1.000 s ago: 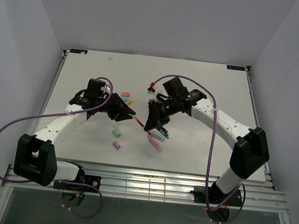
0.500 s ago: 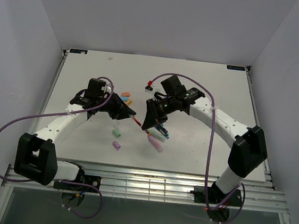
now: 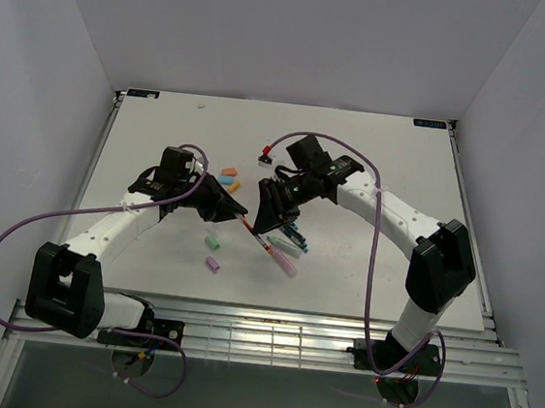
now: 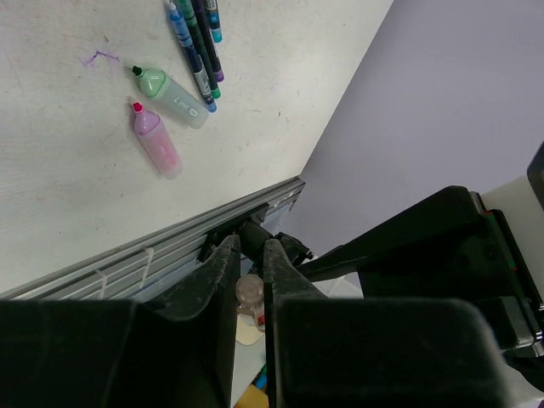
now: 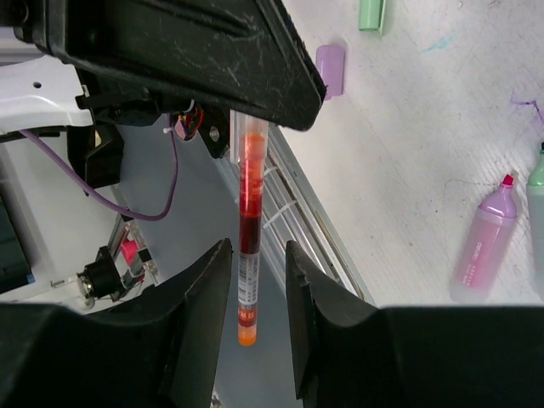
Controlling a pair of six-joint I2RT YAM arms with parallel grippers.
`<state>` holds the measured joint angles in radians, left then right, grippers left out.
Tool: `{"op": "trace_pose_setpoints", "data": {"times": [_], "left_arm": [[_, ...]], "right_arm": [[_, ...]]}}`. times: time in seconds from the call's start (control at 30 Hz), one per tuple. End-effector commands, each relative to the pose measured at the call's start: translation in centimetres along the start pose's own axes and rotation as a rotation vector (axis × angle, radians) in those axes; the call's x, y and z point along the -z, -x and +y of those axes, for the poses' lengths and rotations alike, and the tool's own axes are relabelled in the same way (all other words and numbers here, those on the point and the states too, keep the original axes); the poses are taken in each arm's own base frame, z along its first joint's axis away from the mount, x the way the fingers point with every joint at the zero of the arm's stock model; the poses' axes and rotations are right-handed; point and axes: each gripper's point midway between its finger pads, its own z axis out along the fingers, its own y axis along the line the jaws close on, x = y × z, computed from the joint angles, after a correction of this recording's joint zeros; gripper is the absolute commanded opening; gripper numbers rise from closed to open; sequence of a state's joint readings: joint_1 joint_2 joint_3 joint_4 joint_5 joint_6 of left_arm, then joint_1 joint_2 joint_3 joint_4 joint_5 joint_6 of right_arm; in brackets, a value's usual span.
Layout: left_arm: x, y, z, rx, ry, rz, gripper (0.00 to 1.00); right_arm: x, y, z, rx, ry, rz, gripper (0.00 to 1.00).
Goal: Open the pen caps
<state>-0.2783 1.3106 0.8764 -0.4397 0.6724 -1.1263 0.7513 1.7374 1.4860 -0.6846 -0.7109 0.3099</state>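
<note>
A thin red pen hangs in the air between the two grippers above the table. In the top view the pen slants between them. My left gripper is shut on its clear end; I cannot tell whether that end is a cap. My right gripper is open around the pen's orange-tipped lower end, with a gap on each side. In the top view my left gripper and right gripper nearly meet. Loose pen caps lie on the table: purple, green, orange.
An uncapped pink highlighter and a green highlighter lie beside several thin pens, under the right gripper in the top view. A green cap and a purple cap lie near the front rail.
My left gripper has shut on the red pen's end. My right gripper has opened and let go of the pen, and its arm has shifted a little to the left.
</note>
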Motion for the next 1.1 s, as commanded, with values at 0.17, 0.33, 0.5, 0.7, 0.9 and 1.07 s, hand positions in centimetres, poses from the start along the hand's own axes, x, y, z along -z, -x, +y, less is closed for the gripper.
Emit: {"op": "trace_pose_setpoints", "data": {"times": [0.17,0.33,0.5,0.7,0.9,1.07], "left_arm": [[0.9,-0.6,-1.6,-0.034,-0.056,0.0,0.0],[0.8,-0.4,-1.8,-0.039,-0.062,-0.005,0.0],[0.5,0.6,-1.4,-0.026,-0.047,-0.03,0.0],[0.0,4.0,-1.4,-0.032,-0.03,-0.09,0.0],[0.8,8.3,-2.7,-0.065,-0.042,-0.183,0.0],[0.8,7.6,-1.8,-0.073,-0.015,-0.154,0.0]], "right_arm": [[-1.3,0.7,1.5,0.042,0.055,0.025,0.37],[-1.7,0.4,1.6,0.044,0.058,0.036,0.12],[-1.6,-2.0,1.5,0.034,0.038,0.069,0.08],[-0.4,-8.2,-0.1,0.003,-0.009,0.141,0.08],[1.8,-14.0,-0.3,-0.025,-0.021,0.149,0.08],[1.5,-14.1,-2.2,-0.014,-0.1,0.144,0.08]]}}
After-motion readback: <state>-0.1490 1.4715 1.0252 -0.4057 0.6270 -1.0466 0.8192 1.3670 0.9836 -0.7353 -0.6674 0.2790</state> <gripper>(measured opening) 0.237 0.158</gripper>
